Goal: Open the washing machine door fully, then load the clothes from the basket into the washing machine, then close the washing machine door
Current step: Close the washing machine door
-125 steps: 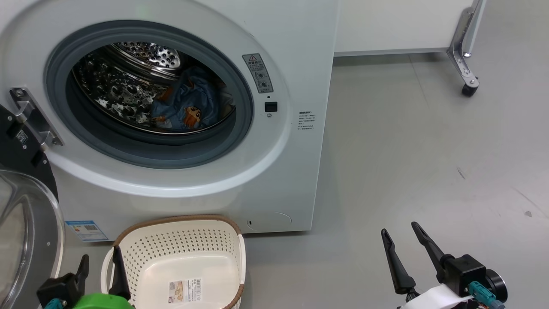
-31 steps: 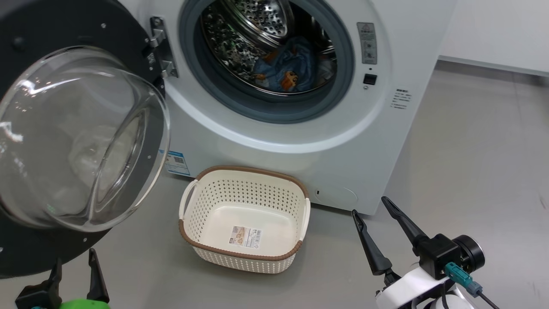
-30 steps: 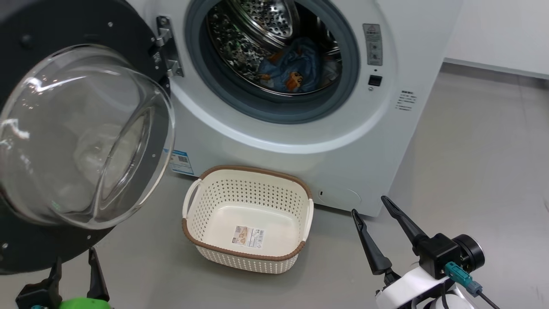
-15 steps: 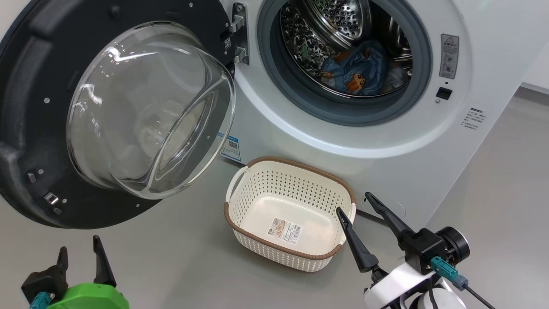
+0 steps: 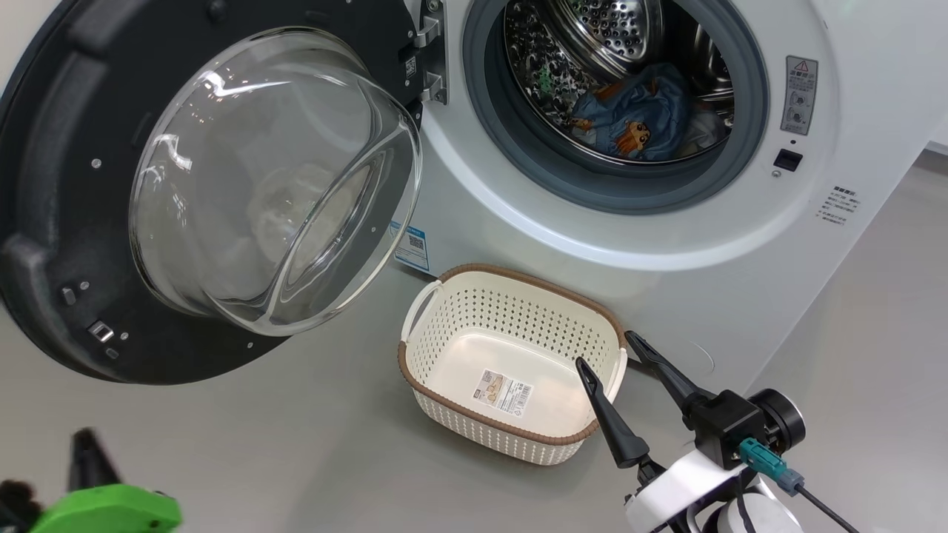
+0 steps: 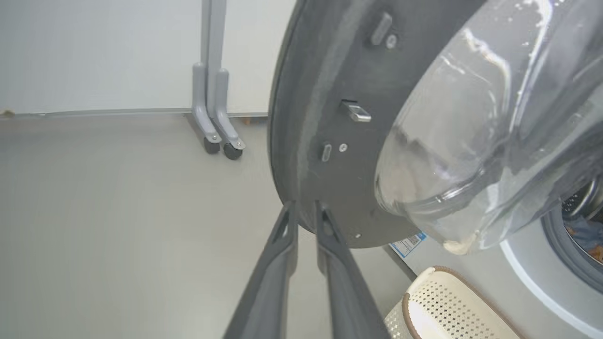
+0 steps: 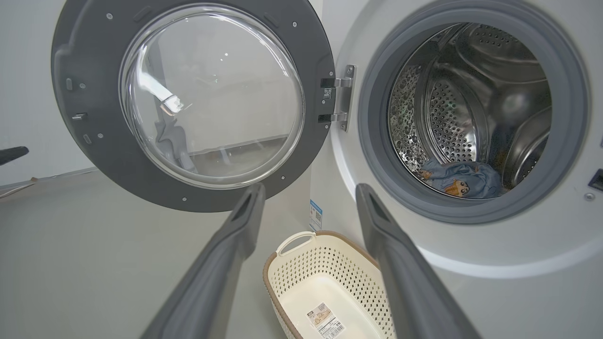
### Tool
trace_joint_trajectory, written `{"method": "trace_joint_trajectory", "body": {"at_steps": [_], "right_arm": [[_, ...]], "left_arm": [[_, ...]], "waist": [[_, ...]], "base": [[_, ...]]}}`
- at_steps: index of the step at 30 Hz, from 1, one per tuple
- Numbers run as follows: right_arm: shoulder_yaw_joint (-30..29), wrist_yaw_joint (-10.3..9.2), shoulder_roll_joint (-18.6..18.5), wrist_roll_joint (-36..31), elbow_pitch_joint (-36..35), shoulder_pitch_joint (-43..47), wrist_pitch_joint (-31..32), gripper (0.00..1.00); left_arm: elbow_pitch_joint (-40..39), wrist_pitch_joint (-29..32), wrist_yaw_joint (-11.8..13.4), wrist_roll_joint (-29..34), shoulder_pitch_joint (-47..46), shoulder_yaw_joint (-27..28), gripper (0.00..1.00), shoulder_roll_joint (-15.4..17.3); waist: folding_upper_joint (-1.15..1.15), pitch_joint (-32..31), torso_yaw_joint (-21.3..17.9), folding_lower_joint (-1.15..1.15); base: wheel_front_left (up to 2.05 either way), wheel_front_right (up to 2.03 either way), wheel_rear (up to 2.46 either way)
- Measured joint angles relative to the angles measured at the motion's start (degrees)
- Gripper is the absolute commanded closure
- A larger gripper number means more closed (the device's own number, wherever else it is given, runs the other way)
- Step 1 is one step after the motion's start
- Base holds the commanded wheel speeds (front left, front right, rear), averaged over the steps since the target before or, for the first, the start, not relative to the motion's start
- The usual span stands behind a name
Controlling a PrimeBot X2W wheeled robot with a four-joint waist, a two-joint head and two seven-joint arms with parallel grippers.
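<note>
Door: I have the round washing machine door with its wide black rim (image 5: 67,185) swung wide to the left on its metal hinge (image 5: 433,52). Its clear glass bowl (image 5: 274,178) bulges towards me.
Room to move: the grey floor (image 5: 296,444) lies bare between the door's lower edge and my claws. The mouth of the big white front-loading washing machine (image 5: 592,296) is unblocked.
Clothes: a light blue bundle of clothes printed with an orange-brown cartoon figure (image 5: 637,111) lies low in the perforated steel drum (image 5: 592,37).
Basket: the cream-white perforated plastic basket with a brown rim (image 5: 503,437) stands on the floor, close against the machine's front.
Right claw (image 5: 604,349): spread wide and holding nothing, with its tips beside the basket's right end.
Left claw (image 6: 305,207): fingers are drawn near each other with a slim gap and nothing between them. It sits low by the door's outer rim and is blurred in my head view.
Cut off: the door's left rim and the machine's top run out of frame.
Writing: barcode label (image 5: 505,392) on the basket floor, blue sticker (image 5: 411,248), and grey warning sticker with a triangle (image 5: 798,95). I can read no words on any of them.
</note>
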Motion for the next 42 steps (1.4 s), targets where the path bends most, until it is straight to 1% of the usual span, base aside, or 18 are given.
{"method": "trace_joint_trajectory", "body": {"at_steps": [2,3,4,5,9,12,13,16,18,20,25,26,28,30,33,34,37,42], "right_arm": [[0.01,0.00,0.01,0.01,0.09,-0.01,0.00,0.00],[-0.21,0.01,0.12,0.04,0.11,0.01,0.00,0.00],[-0.66,0.01,0.02,0.32,0.23,0.05,0.00,0.00],[-1.01,0.00,-0.03,0.65,0.27,0.07,0.00,0.00],[-1.14,0.01,0.27,0.94,0.29,0.23,0.00,0.00],[-1.13,0.01,0.30,0.97,0.31,0.37,0.00,0.00],[-1.15,0.01,0.32,0.98,0.31,0.38,0.00,0.00],[-1.46,0.01,0.36,0.98,0.31,0.55,0.00,0.00],[-1.68,0.01,0.42,0.98,0.30,0.82,0.00,0.00],[-1.88,0.01,0.42,0.98,0.29,1.65,0.00,0.00],[-2.27,0.01,0.44,0.98,0.30,2.99,0.00,0.00],[-2.25,0.01,0.45,0.98,0.30,3.01,0.00,0.00],[-2.25,0.01,0.46,0.98,0.30,3.32,0.00,0.00],[-2.22,0.01,0.41,0.98,0.37,4.18,0.00,0.00],[-1.94,0.01,0.34,0.98,0.57,5.17,0.00,0.00],[-1.43,0.01,0.36,0.98,0.60,5.21,0.00,0.00],[-0.73,0.01,0.25,0.98,0.60,5.21,0.00,0.00],[-0.68,0.01,-0.23,0.91,0.57,5.26,0.00,0.00]], "left_arm": [[-1.10,-0.01,0.00,-6.26,-0.13,2.58,1.00,-0.03],[-4.95,0.15,-0.92,-9.13,1.06,6.84,1.00,-0.78],[-7.77,-0.01,-3.07,-11.63,2.47,11.03,1.00,-1.00],[-9.17,-0.03,-4.23,-14.30,3.37,14.33,1.00,-0.53],[-10.83,-0.34,-5.79,-23.05,3.52,22.47,1.00,-0.47],[-11.26,0.32,-6.65,-30.47,0.44,27.33,1.00,-0.45],[-11.23,1.19,-6.65,-32.12,-0.72,28.55,1.00,0.60],[-10.54,4.60,-6.60,-35.54,-4.13,32.23,1.00,6.58],[-10.03,6.88,-6.08,-36.98,-5.89,33.85,1.00,9.89],[-8.54,8.91,-4.44,-38.98,-7.79,35.28,1.00,12.04],[-4.28,13.12,-0.91,-43.00,-12.23,37.87,1.00,16.00],[-3.43,13.74,-0.36,-42.94,-12.64,38.05,1.00,17.11],[-1.86,14.91,0.52,-43.21,-13.72,38.68,1.00,18.92],[-0.31,16.41,0.69,-43.30,-14.79,38.53,1.00,20.42],[2.19,18.81,1.77,-44.90,-17.18,38.71,1.00,21.42],[4.01,20.49,2.23,-47.06,-18.25,39.08,1.00,21.95],[6.15,22.43,2.60,-50.18,-20.49,40.78,1.00,22.35],[8.58,26.04,2.78,-52.34,-22.83,40.86,1.00,23.28]], "waist": [[0.00,0.01,0.06,0.00],[0.00,0.00,0.10,0.00],[0.00,-0.07,0.19,0.00],[0.00,-0.17,0.32,0.00],[0.00,-0.53,0.65,0.00],[0.00,-0.73,0.69,0.00],[0.00,-0.79,0.67,0.00],[0.00,-1.02,0.50,0.00],[0.00,-1.19,0.33,0.00],[0.00,-1.36,0.13,0.00],[0.00,-1.79,-0.42,0.00],[0.00,-1.87,-0.56,0.00],[0.00,-2.06,-0.90,0.00],[0.00,-2.32,-1.24,0.00],[0.00,-2.77,-1.84,0.00],[0.00,-2.97,-2.41,0.00],[0.00,-3.15,-3.44,0.00],[0.00,-3.02,-5.42,0.00]], "base": [[0.00,0.00,0.00],[0.00,0.00,0.00],[0.00,0.00,0.00],[0.00,0.00,0.00],[0.00,0.00,0.00],[0.00,0.00,0.00],[0.00,0.00,0.00],[0.00,0.00,0.00],[0.00,0.00,0.00],[0.00,0.00,0.00],[0.00,0.00,0.00],[0.00,0.00,0.00],[0.00,0.00,0.00],[0.00,0.00,0.00],[0.00,0.00,0.00],[0.00,0.00,0.00],[0.00,0.00,0.00],[0.00,0.00,0.00]]}}
